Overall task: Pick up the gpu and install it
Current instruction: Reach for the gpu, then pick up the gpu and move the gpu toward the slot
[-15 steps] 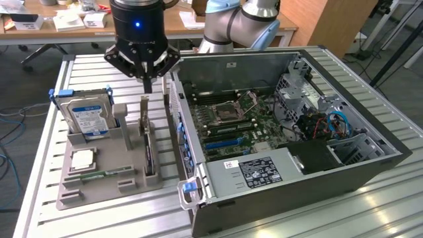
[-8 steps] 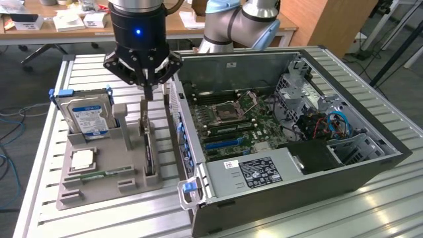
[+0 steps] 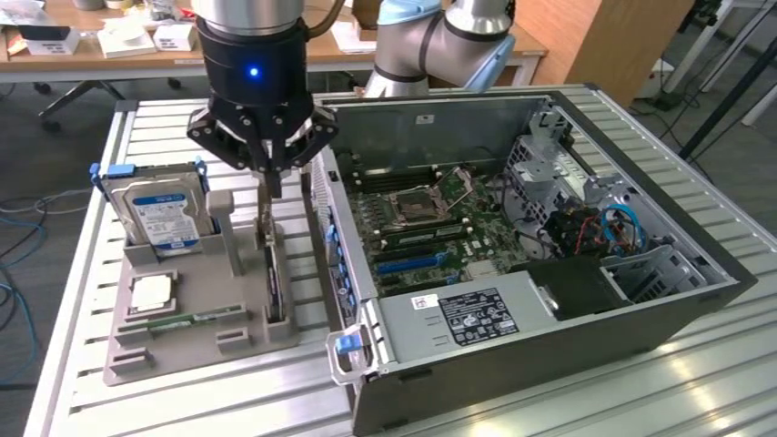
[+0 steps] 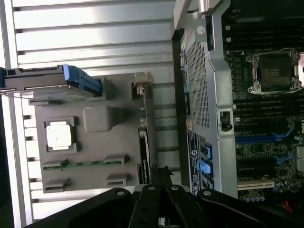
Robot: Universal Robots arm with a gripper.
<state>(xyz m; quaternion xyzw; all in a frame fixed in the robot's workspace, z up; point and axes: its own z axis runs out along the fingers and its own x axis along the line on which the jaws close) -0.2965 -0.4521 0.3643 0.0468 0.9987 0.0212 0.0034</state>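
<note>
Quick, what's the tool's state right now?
The tool: closed, just above the gpu, which stands on edge in the tray; it does not grip the gpu.

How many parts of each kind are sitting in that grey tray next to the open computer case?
Silver hard drive with blue-white label: 1
Square silvery processor chip: 1
Narrow green memory stick: 1
Thin dark gpu card standing on edge: 1
Total: 4
</note>
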